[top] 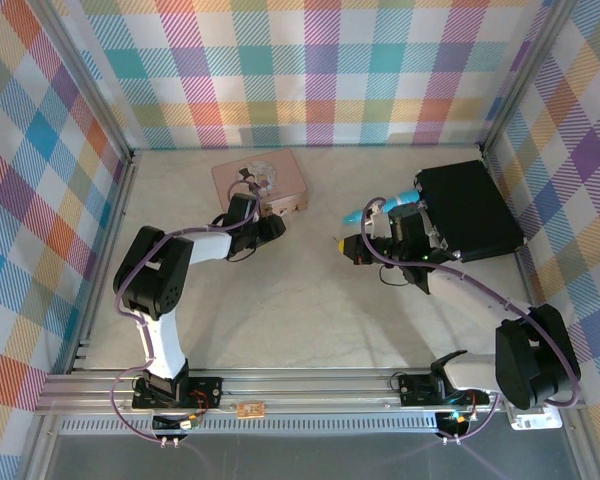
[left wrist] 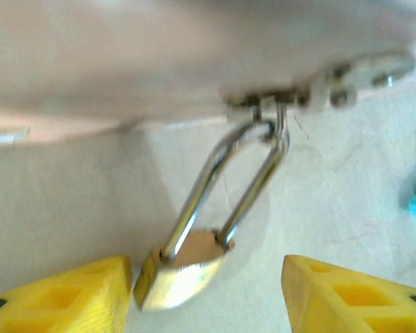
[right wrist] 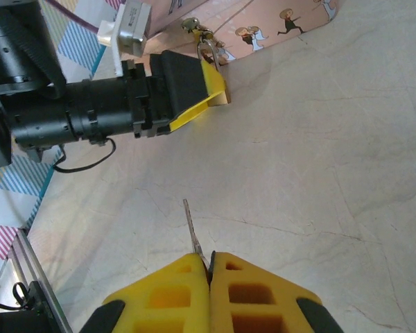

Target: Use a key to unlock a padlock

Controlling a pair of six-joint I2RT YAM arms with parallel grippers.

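Note:
The small brass padlock [left wrist: 184, 269] hangs by its silver shackle [left wrist: 253, 173] from the hasp of the pink tin [left wrist: 194, 55]. My left gripper [left wrist: 206, 277] is open, with its yellow fingers [left wrist: 69, 295] on either side of the lock body; the left finger is almost touching it. In the top view my left gripper [top: 271, 228] is at the tin's front edge. My right gripper [right wrist: 209, 258] is shut on the thin grey key [right wrist: 192, 229], whose blade sticks out ahead, pointing toward the padlock [right wrist: 209, 59]. My right gripper [top: 347, 245] hovers mid-table, apart from the lock.
The pink illustrated tin [top: 258, 180] lies at the back centre-left. A turquoise pen-like tool [top: 380, 208] lies behind my right gripper, next to a black box [top: 470, 208] at the back right. Plaid walls enclose the table [top: 300, 320].

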